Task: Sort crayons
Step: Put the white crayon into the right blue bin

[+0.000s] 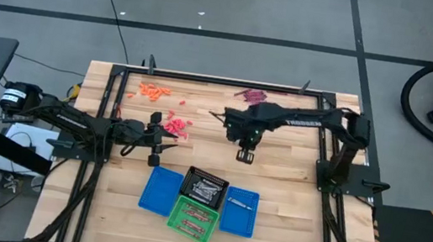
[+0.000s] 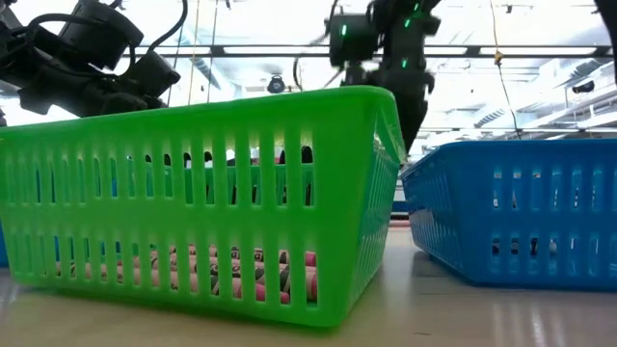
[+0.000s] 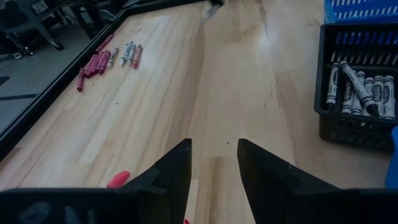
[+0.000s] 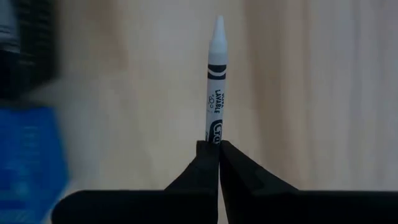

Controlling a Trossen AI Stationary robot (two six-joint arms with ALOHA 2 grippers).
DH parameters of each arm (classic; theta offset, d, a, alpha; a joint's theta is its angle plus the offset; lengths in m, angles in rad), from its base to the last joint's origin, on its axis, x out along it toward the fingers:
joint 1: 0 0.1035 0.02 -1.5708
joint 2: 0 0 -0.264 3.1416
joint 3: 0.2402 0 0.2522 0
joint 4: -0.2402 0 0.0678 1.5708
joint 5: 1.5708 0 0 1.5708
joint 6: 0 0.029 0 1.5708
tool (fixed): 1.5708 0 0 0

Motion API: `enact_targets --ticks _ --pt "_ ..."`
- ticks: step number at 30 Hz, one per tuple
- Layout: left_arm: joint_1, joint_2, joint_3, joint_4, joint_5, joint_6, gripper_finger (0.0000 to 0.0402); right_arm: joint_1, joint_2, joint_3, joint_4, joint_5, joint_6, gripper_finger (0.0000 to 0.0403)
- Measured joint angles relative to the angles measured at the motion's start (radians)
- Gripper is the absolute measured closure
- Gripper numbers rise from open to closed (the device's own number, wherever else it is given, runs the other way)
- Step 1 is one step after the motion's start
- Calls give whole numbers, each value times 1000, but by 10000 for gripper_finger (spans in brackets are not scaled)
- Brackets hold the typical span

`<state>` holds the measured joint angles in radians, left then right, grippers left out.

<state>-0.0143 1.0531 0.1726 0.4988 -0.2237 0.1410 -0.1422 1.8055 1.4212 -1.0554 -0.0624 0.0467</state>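
Note:
My right gripper (image 1: 244, 153) hangs over the bare middle of the table, pointing down, shut on a white crayon (image 4: 216, 81). My left gripper (image 3: 214, 155) waits open at the table's left, low over the wood (image 1: 165, 137), beside a pile of red crayons (image 1: 175, 124). Orange crayons (image 1: 153, 91) lie at the far left and maroon crayons (image 1: 252, 95) at the far edge, flat on the table. White crayons (image 3: 364, 87) lie in the black basket (image 1: 205, 186), and reddish ones (image 2: 193, 265) lie in the green basket (image 1: 193, 218). My right gripper pinches the crayon's middle between its two fingertips, coming from above. The fingers lie across the crayon. It lies about level between them, pointed tip out to the side, clear of the table.
Two blue baskets (image 1: 160, 189) (image 1: 239, 211) flank the black and green ones near the table's front. A dark frame (image 1: 206, 77) runs along the table's edges. Bare wood lies between the crayon piles and the baskets.

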Motion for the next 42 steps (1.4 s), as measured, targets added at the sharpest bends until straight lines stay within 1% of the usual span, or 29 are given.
enact_targets --ticks 7,12,17,22,25,31,35,38,42 --pt "0 0 0 0 0 -16 260 183 -57 0 11 -17 161 390" --pt "0 0 0 2 0 -18 260 306 -58 0 28 15 268 390" --pt "0 0 0 18 0 -17 260 398 -58 0 41 58 373 390" --pt "0 0 0 60 0 11 260 468 -58 0 54 79 479 390" --pt "0 0 0 102 0 37 260 512 -58 0 59 103 516 389" --pt "0 0 0 227 0 122 260 588 -58 0 69 206 557 390" --pt "17 0 0 319 -9 168 260 617 -58 -22 134 260 588 389" --pt "53 0 0 373 -13 196 260 630 -58 -69 195 258 590 389" --pt "113 0 0 419 -13 221 260 638 -57 -125 202 237 605 389"
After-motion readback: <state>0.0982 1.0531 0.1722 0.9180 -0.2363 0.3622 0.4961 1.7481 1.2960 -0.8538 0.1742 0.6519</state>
